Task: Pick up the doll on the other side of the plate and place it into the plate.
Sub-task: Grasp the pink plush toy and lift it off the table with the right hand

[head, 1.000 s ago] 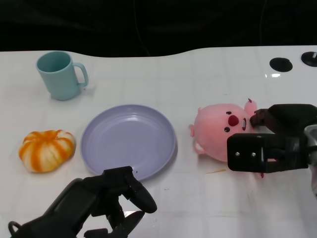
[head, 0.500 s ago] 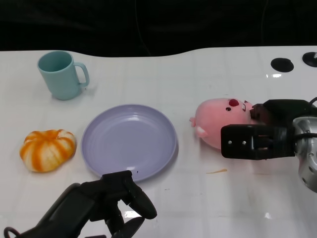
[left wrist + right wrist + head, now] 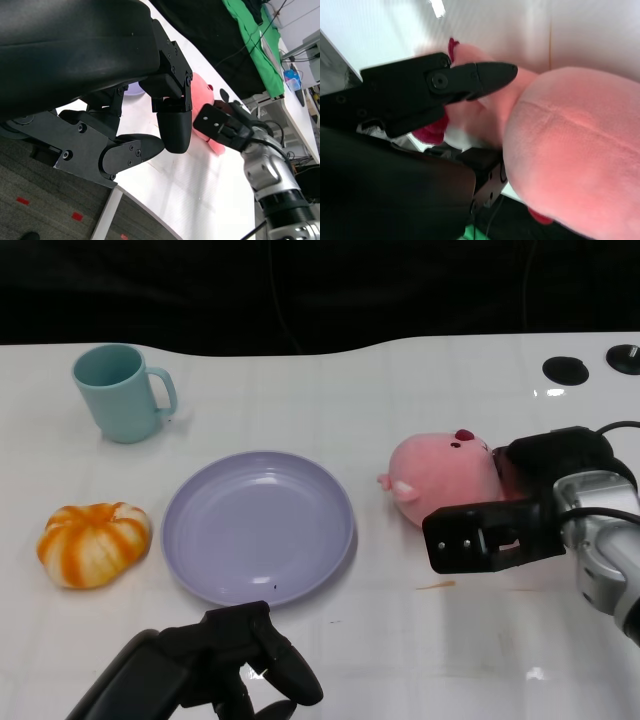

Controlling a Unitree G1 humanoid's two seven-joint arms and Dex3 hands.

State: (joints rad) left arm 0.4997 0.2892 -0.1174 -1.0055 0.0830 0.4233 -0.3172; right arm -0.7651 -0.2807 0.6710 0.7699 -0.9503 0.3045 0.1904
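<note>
One pink doll [image 3: 440, 478], one lavender plate [image 3: 258, 525], one teal mug [image 3: 120, 392] and one orange-and-white pumpkin toy [image 3: 94, 543] are on the white worktop [image 3: 330, 400]. The doll sits right of centre in the head view, just beside the plate's right rim with a narrow strip of bare worktop between them. The right hand [image 3: 520, 510] is open around the doll's right side, its fingers [image 3: 470, 80] pressed against the plush in the right wrist view. The left hand [image 3: 225, 665] is at the lower left, near the worktop's front edge, fingers [image 3: 172, 125] curled in on nothing. Mug at upper left and pumpkin toy at far left stand well apart from the doll.
</note>
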